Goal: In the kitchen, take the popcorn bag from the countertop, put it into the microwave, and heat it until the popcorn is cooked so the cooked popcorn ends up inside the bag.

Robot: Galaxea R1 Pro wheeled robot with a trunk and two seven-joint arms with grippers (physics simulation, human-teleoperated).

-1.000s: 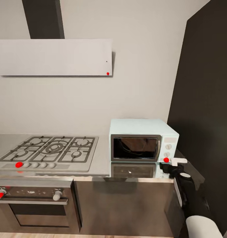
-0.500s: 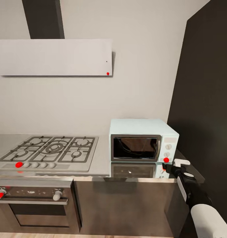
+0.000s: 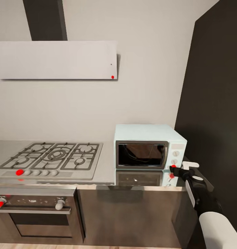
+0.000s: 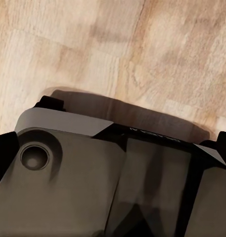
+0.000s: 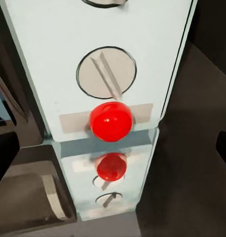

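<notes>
Our right pincer, clench unreadable, is still at the microwave button straight ahead, so heating looks imminent

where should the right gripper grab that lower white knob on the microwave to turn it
Pinch the raised straight ridge across the lower knob face, coming head-on at the microwave control panel from the front. The disc is flat and recessed, so only the ridge gives purchase; it sits slanted, so roll the right gripper to straddle it. The red button bulges just below.
</notes>
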